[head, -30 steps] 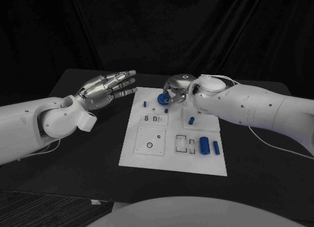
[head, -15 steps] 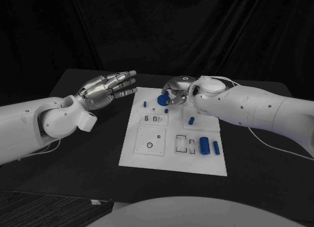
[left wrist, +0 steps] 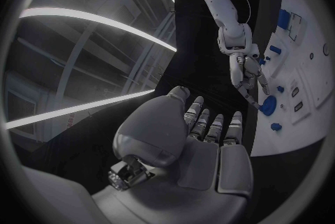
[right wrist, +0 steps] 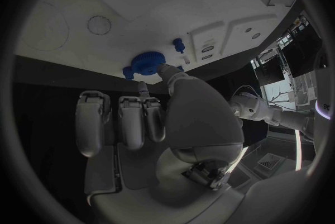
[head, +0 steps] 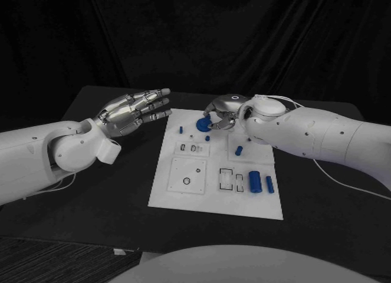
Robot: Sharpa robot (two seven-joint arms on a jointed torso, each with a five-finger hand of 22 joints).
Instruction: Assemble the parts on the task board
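Note:
The white task board (head: 214, 197) lies in the middle of the black table. At its far end a round blue gear (head: 201, 124) sits on the board. My right hand (head: 220, 112) reaches down onto it. In the right wrist view the thumb tip and a fingertip (right wrist: 142, 89) pinch the gear (right wrist: 144, 62) at its rim, while the other fingers stay curled. The left wrist view shows the same gear (left wrist: 268, 105) under my right hand (left wrist: 248, 76). My left hand (head: 133, 111) hovers open and flat beyond the board's far left corner, holding nothing.
Small blue pegs (head: 180, 128) (head: 206, 138) (head: 239, 150) stand on the far half of the board. Two blue cylinders (head: 255, 180) (head: 269, 184) lie near its right edge. Recessed slots (head: 189, 178) mark the near half. Bare black table surrounds the board.
My right arm has shifted slightly and its fingers have eased open a little at the gear, which stays in the same spot. My left hand has not moved.

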